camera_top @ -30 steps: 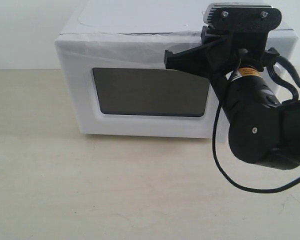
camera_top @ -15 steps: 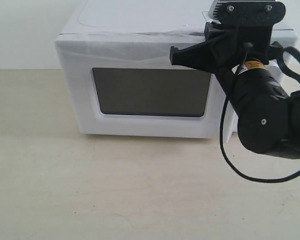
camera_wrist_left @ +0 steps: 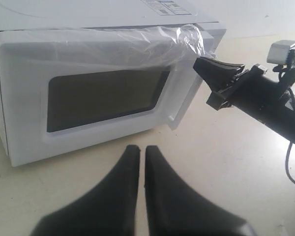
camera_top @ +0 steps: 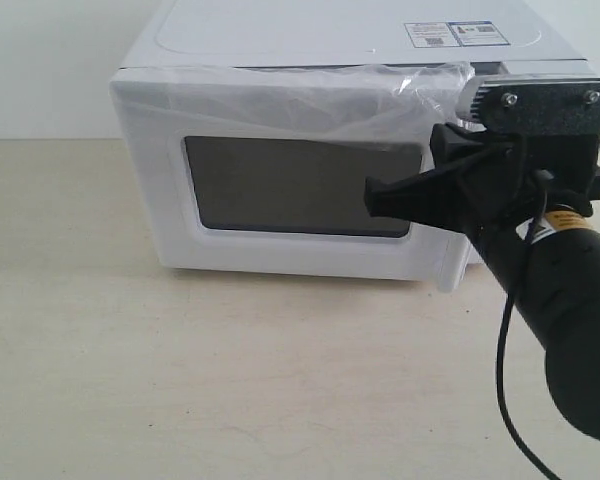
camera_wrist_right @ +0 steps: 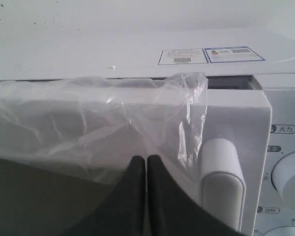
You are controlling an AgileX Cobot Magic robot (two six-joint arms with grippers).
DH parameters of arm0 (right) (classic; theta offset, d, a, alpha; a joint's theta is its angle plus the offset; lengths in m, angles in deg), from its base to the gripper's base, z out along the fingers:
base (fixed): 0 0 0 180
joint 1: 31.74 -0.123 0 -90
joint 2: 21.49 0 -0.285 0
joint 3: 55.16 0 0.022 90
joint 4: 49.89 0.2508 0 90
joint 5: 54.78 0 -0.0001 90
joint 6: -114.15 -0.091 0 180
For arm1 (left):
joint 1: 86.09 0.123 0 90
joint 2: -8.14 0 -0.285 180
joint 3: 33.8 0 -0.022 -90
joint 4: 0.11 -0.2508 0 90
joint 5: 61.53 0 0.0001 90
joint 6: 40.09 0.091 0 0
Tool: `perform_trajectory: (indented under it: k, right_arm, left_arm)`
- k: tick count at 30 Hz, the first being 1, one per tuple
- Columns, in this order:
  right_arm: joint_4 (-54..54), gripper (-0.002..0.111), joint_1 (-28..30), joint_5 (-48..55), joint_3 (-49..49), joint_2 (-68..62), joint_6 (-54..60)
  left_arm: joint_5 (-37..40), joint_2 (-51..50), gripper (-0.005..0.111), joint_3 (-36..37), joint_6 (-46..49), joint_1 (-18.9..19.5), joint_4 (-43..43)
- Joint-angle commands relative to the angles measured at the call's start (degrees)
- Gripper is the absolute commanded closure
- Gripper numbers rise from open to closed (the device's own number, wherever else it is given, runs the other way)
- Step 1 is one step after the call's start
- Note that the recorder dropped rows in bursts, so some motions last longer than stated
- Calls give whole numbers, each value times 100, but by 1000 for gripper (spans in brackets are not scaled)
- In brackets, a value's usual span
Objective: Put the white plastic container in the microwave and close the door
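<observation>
**Hazards**

1. The door (camera_top: pixel 160 200) of the microwave (camera_top: pixel 280 40) appeared to stand slightly proud of the body along its handle edge, right of centre in the exterior view. Latching could not be confirmed. A push that was too light, or placed too near the hinge side, would probably leave it unlatched.
2. The crinkled plastic film (camera_top: pixel 310 95) hung loose across the top of the door. The right pincer (camera_top: pixel 451 141) could snag it or slide on it during a push.
3. A hard push could shift the whole microwave on the table (camera_top: pixel 180 380).

**Pincer state**

The right pincer had its 2 fingers pressed together and held nothing. Its tips were just in front of the right end of the dark window, beside the handle (camera_wrist_right: pixel 221 182). The left pincer (camera_wrist_left: pixel 140 150) was likewise pressed together and empty, well apart from the door.

**Location of the item**

The white plastic container was visible in no view and was in neither pincer. It was presumably inside the cavity, behind the door and beyond the right pincer's tips.
</observation>
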Motion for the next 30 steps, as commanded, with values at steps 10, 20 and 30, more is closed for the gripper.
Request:
perform_trajectory:
  k: [10,20,30]
  right_arm:
    - [-47,108,491,240,722,-643,-23]
    - [-148,108,541,250,870,-863,10]
    - [-126,108,692,392,1175,-882,79]
  left_arm:
    - [-59,-23,102,19,24,-19,2]
    - [-59,-23,102,19,24,-19,2]
    - [-59,-23,102,19,24,-19,2]
